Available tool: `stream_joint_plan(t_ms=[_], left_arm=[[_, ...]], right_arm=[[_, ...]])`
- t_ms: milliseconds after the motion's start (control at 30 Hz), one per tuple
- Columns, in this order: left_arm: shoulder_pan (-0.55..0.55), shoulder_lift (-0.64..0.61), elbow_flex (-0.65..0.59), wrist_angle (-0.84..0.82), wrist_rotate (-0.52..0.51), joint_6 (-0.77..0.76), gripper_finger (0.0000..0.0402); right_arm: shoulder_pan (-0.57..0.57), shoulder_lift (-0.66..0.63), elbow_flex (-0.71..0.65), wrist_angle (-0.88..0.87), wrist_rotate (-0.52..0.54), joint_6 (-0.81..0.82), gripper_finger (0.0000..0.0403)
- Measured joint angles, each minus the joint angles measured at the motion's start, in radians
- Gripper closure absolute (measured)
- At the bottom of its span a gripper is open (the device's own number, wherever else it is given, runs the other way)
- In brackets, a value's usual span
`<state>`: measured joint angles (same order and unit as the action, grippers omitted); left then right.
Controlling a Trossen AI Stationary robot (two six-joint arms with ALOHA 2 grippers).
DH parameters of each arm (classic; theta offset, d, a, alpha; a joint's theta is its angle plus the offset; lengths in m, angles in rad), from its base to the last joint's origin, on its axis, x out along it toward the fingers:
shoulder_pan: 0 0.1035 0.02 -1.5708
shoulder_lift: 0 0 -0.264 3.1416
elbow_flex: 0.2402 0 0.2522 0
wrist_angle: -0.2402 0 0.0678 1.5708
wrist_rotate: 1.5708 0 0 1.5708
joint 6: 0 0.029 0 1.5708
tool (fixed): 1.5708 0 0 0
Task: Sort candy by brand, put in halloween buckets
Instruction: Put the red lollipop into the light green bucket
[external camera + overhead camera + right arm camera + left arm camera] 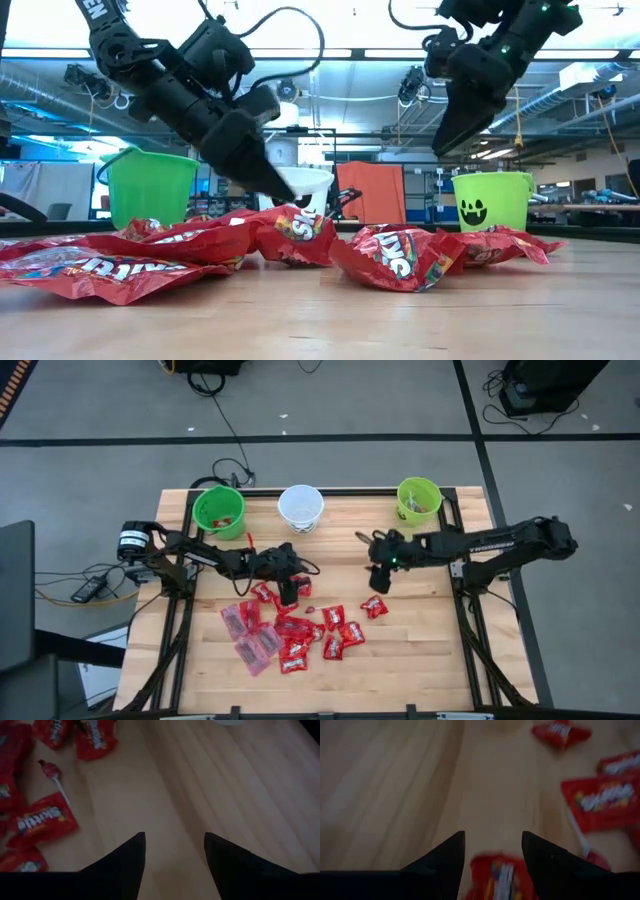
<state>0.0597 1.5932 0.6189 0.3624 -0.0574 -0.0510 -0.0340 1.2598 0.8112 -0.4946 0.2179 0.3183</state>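
Wooden slats make up the bench (420,650), with three halloween buckets along its far edge: a green one (219,510), a white one (300,506) and a second green one (418,499) bearing a dark face. Most of the candy (290,635) lies in a loose red heap on the near half, with pinkish translucent packets (250,635) at its edge.

At the heap's far edge, the left gripper (288,592) is low, its fingers (445,865) half open with a red packet (500,877) lying between them on the bench, not yet held. The right gripper (380,580) hangs clear above the wood, fingers (125,865) apart and empty; a lone red packet (374,605) lies just beyond them and a lollipop (52,772) off to one side.

The step in hand looks like the right arm's pick. To do it well, the fingers should come straight down until the tips meet the wood on either side of that one packet, then close across its narrow width, so neighbouring wrappers are not dragged along. Slippery foil calls for a firm pinch near the packet's middle before lifting.
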Motion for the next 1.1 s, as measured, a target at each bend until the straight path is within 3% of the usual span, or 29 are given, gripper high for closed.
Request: stream_joint_plan(t_ms=[233,333,600,700,900,1100], left_arm=[[0.012,-0.122,0.0,-0.346,-0.001,-0.011,0.0199],[0.012,-0.188,0.0,-0.417,-0.013,-0.029,0.0199],[-0.001,-0.23,0.0,-0.387,0.005,-0.053,0.0199],[-0.004,-0.215,0.0,-0.359,0.008,-0.036,0.0199],[-0.003,-0.213,0.0,-0.325,-0.023,-0.031,0.0199],[-0.003,-0.213,0.0,-0.307,-0.019,-0.029,0.0199]], right_arm=[[0.069,0.114,0.0,0.102,0.016,0.019,0.019],[0.072,0.163,0.0,0.125,0.02,0.019,0.019],[0.08,0.315,0.0,0.343,-0.007,0.022,0.019],[0.099,0.405,0.001,0.53,-0.088,-0.02,0.019],[0.13,0.624,0.002,0.948,-0.139,-0.088,0.019],[0.145,0.703,0.006,1.031,-0.174,-0.16,0.0193]])
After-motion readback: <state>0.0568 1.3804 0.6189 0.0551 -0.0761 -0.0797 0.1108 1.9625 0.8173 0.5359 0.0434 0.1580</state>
